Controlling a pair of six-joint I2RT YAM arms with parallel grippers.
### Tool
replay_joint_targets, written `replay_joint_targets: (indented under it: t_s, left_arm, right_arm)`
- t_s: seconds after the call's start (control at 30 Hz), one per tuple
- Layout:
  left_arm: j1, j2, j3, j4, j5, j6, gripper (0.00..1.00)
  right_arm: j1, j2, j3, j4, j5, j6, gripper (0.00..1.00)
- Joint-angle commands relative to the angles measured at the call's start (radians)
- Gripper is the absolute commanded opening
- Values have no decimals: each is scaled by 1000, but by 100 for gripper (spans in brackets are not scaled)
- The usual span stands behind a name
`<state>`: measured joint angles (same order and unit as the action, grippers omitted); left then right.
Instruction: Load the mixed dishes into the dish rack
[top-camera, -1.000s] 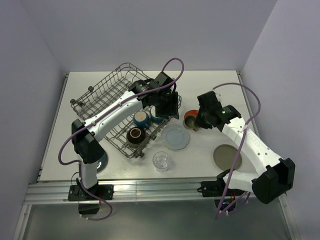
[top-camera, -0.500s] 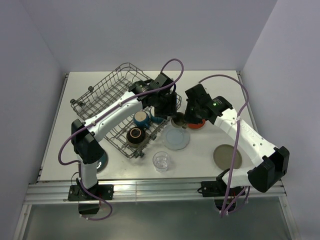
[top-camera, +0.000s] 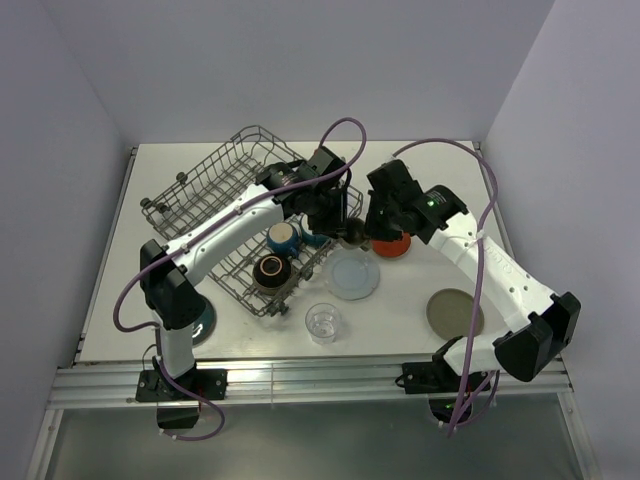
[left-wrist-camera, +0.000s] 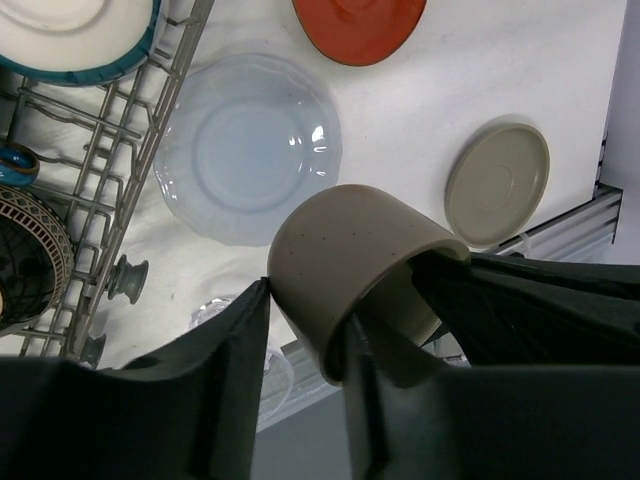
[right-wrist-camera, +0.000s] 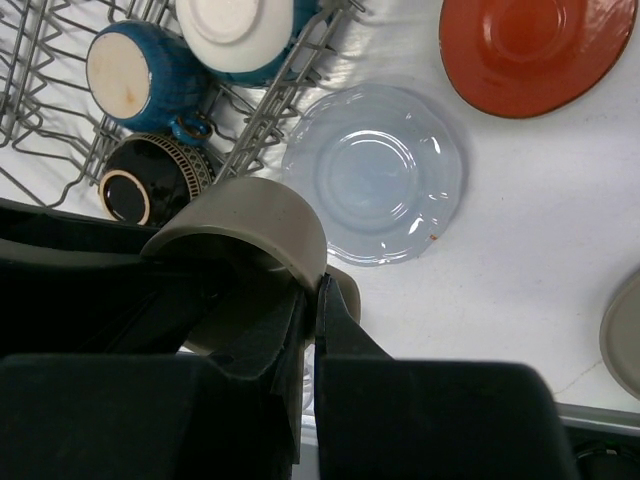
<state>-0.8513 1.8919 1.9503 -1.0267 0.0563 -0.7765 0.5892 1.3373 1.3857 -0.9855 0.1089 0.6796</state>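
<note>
The right gripper (right-wrist-camera: 316, 295) pinches the rim of the beige cup (right-wrist-camera: 245, 215) in the air just beside the dish rack (top-camera: 200, 175), so the left gripper (left-wrist-camera: 305, 340), whose hold cannot be told, should clamp firmly before any release.

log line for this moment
phase: handover | right gripper: shut on beige cup rim | left gripper: jaws flank cup, grip unclear
</note>
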Motion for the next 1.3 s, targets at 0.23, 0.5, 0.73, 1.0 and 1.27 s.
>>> replay_joint_targets:
  t_s: [0.23,0.5,0.73,1.0,1.27]
  left_arm:
    - [3,-17,18,-10,-16,23,0]
    - [70,-175,-186,167,-26,80,0]
    - [178,-385,-404,394,60,108,0]
    - [199,-562,-560,663,151,88,0]
    - [205,-625,-597,718,163,108,0]
  right_arm:
    - [41,29,153,-5,-60,-31,1]
    - [29,49,272,-100,-181,-38,71]
    - [-46,-7,122,115,-604,53,81]
    - [-135,-89,-218,787,-1061,583,76]
    - [-147,-79,-405,1534,-1111,1099,71]
